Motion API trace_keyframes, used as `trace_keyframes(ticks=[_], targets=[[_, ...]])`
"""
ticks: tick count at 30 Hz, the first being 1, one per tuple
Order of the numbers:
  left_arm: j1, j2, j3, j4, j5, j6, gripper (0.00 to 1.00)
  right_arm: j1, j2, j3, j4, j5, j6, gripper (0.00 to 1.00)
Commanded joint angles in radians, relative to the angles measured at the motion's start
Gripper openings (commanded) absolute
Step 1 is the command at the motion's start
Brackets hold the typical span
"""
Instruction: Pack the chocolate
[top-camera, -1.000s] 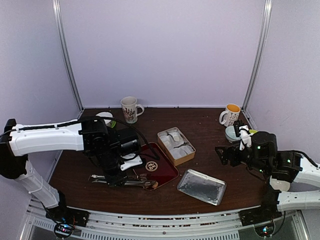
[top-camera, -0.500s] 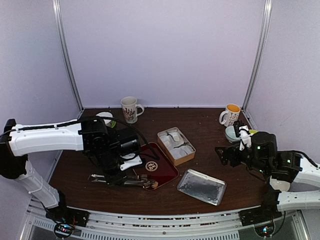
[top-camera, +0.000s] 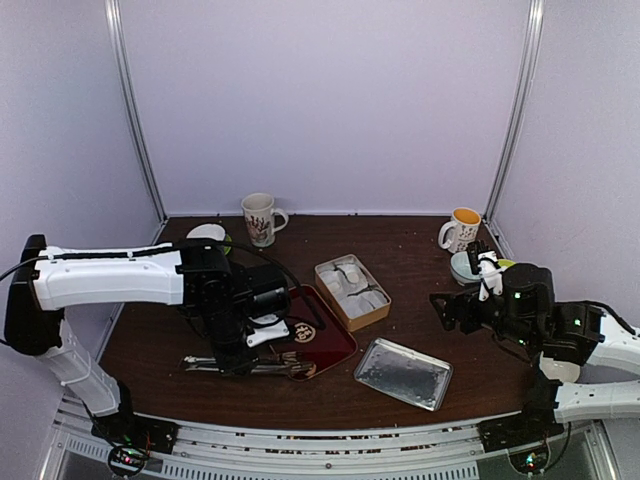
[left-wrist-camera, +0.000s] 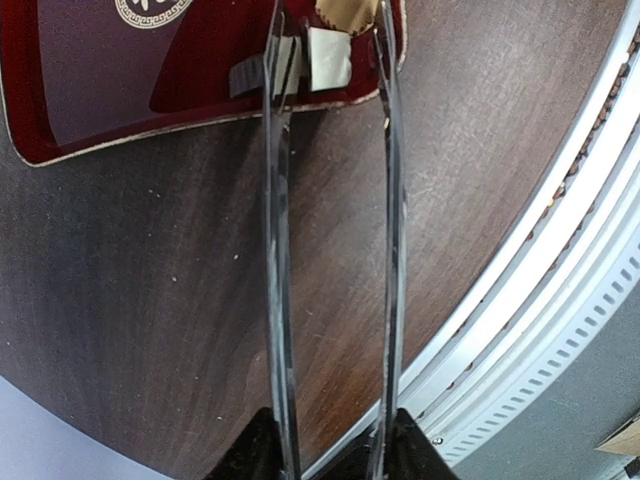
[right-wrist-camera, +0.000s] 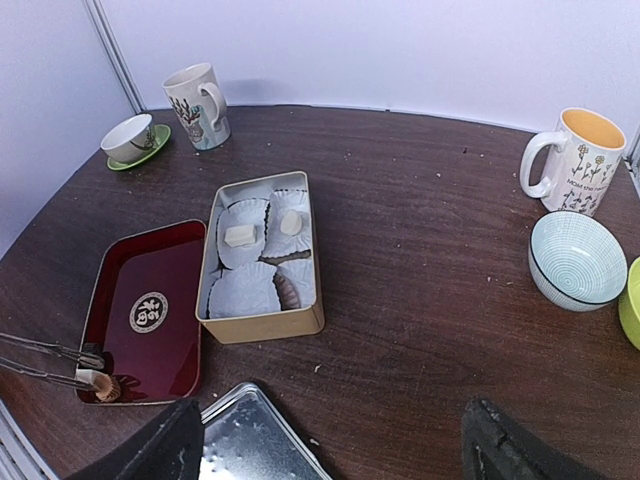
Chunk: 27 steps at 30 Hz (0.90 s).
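Left wrist view: my left gripper (left-wrist-camera: 330, 452) pinches tongs (left-wrist-camera: 279, 250) astride a chocolate (left-wrist-camera: 328, 57); an uneven squeeze may flick it off the tray (left-wrist-camera: 90, 85).

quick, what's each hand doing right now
Left hand: closed on the tongs, with a cream chocolate piece between the tips.
Right hand: open, empty.
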<state>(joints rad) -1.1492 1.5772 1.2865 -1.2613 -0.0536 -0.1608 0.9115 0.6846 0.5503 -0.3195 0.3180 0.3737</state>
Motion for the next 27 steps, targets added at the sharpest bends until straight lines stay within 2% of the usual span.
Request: trace_keyframes(ticks=[1, 10, 20, 27], targets=[[-0.005, 0.001, 0.004, -0.005, -0.051, 0.015, 0.36, -0.006, -0.004, -0.003, 0.002, 0.008, 0.010, 0.89], [-0.006, -0.029, 0.061, -0.003, -0.130, -0.005, 0.26, -0.006, -0.004, 0.001, 0.003, 0.014, 0.006, 0.90], [-0.006, -0.076, 0.084, 0.052, -0.110, -0.019, 0.26, -0.006, 0.003, 0.006, 0.007, 0.012, 0.001, 0.90], [-0.004, -0.057, 0.088, 0.030, -0.083, -0.013, 0.30, -0.006, 0.003, 0.008, 0.003, 0.013, -0.002, 0.90]])
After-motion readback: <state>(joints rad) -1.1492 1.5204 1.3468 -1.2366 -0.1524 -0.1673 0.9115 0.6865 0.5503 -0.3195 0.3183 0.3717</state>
